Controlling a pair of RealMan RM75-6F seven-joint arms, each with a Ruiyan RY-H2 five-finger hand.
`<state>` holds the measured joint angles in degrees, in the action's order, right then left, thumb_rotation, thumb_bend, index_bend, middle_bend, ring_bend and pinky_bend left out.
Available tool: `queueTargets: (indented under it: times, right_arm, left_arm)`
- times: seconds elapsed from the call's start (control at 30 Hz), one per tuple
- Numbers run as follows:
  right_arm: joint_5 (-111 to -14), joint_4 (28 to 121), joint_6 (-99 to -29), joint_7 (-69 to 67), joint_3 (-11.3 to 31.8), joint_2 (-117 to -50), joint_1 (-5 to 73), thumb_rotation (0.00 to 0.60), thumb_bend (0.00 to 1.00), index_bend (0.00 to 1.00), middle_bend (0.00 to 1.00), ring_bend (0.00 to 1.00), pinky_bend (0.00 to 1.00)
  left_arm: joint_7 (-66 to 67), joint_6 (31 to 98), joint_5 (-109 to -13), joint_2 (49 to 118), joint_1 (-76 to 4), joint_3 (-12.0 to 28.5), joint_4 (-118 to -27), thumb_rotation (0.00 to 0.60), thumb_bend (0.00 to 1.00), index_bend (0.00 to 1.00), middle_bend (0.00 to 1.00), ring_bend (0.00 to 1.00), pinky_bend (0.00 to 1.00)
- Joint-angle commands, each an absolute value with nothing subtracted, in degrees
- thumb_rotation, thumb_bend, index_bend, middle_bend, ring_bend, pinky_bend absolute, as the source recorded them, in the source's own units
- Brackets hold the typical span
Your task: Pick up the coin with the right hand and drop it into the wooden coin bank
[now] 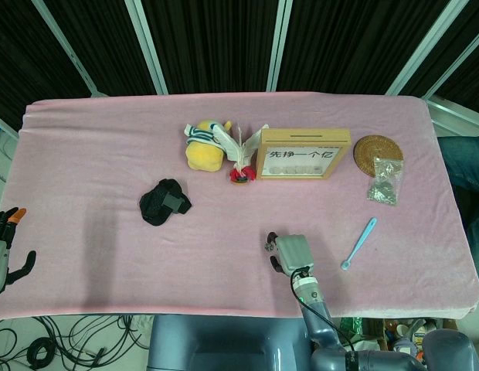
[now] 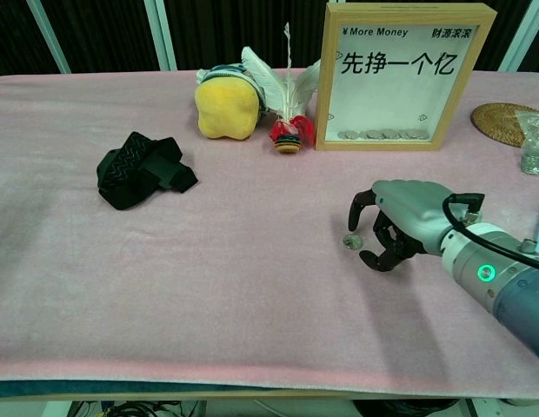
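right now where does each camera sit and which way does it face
Head view: high over the near edge, looking steeply down on the pink table; shows the right hand with its forearm, and the left hand off the left edge.
Chest view: low at the near edge, looking across the table; shows only the right hand beside the coin.
Shared: right hand, coin bank, yellow plush, black cloth.

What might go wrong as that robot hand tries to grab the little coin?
The coin lies flat on the soft pink cloth, so the right hand may slide it away or bunch the fabric instead of lifting it. The wooden coin bank has a narrow top slot; a drop could miss it.
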<state>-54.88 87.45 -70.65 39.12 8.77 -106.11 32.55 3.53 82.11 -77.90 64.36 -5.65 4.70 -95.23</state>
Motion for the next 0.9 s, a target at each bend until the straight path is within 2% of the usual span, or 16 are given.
queueTargets:
  times: [0.03, 0.9]
  right_arm:
    - [-54.85, 87.39, -70.56, 39.20, 8.81, -106.20, 32.55, 0.600, 0.31, 0.40, 0.84, 0.86, 0.80]
    - [-54.72, 86.67, -69.72, 40.34, 9.36, -106.71, 32.92, 0.600, 0.31, 0.40, 0.84, 0.86, 0.80]
  left_arm:
    - [3.51, 82.06, -77.89, 64.38, -5.69, 4.72, -95.19, 0.600, 0.40, 0.10, 0.05, 0.00, 0.00]
    - [3.38, 82.04, -77.83, 64.29, -5.66, 4.74, -95.28, 0.600, 0.40, 0.10, 0.05, 0.00, 0.00]
